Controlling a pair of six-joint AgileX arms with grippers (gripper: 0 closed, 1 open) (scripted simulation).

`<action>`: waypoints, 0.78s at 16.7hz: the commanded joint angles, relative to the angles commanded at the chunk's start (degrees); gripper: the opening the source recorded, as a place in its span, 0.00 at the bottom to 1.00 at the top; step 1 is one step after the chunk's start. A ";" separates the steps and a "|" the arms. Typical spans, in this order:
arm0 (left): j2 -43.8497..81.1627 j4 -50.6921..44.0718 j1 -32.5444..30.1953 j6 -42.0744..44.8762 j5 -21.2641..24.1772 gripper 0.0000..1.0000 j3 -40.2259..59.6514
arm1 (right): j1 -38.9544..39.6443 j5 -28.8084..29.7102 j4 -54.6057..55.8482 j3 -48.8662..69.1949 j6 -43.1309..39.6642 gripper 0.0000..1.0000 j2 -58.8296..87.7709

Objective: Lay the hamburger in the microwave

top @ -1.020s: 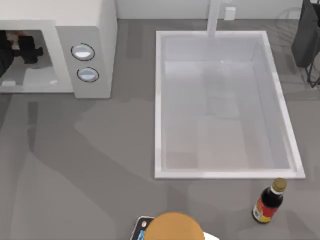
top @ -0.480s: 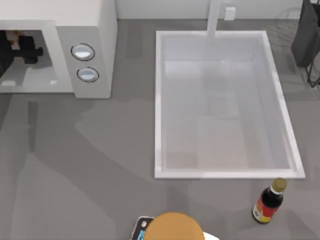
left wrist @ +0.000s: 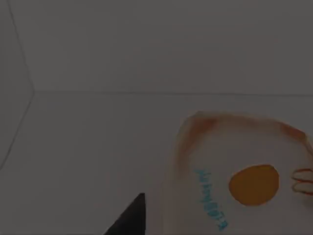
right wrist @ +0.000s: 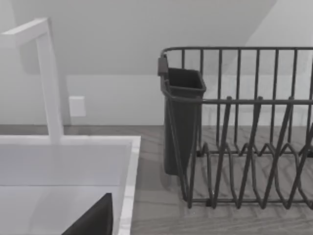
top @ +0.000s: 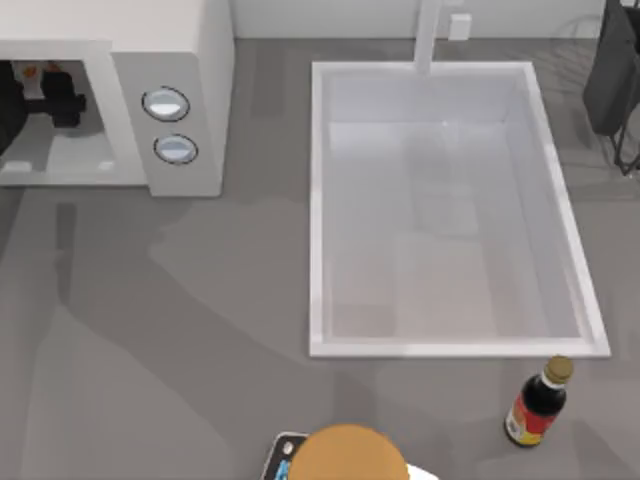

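Left tool (top: 45,95) reaches into the open front cavity of the microwave (top: 165,45), the big off-white box at the far left of the surface (top: 180,320), with two round silver-blue knobs (top: 167,103) on its side panel. Whether that tool is released or clenched cannot be told. The left wrist view is dim and takes in the cavity's pale inner walls.

A white rectangular sink (top: 315,210) fills the middle and right of the surface, with a white faucet (top: 430,35) rising at its far rim. Beyond the sink's far right corner stands a dark wire dish rack (right wrist: 244,147) with a dark cutlery cup (right wrist: 181,122) hung on its end. The right tool (right wrist: 93,221) is outside the top view, its wrist camera facing the faucet and rack; its grip cannot be told either.

A large tan-orange dome (top: 347,455) sits at the near edge, cut off by the top view's border. To its right, just in front of the sink's near right corner, a dark bottle (top: 537,403) with a red-and-yellow label stands upright.

The hamburger (left wrist: 234,181), a white wrapped lump with orange-brown blotches and blue lettering, is inside the microwave cavity, close beside the left tool; whether they touch is unclear.
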 joint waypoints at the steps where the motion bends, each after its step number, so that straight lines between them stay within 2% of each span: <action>1: 0.00 0.00 0.00 0.00 0.00 1.00 0.00 | 0.00 0.00 0.00 0.00 0.00 1.00 0.00; 8: 0.00 0.00 0.00 0.00 0.00 1.00 0.00 | 0.00 0.00 0.00 0.00 0.00 1.00 0.00; 9: -7.37 4.17 1.35 0.00 0.02 1.00 -11.80 | 0.00 0.00 0.00 0.00 0.00 1.00 0.00; 13: -9.94 6.61 1.57 0.35 0.99 1.00 -15.64 | 0.00 0.00 0.00 0.00 0.00 1.00 0.00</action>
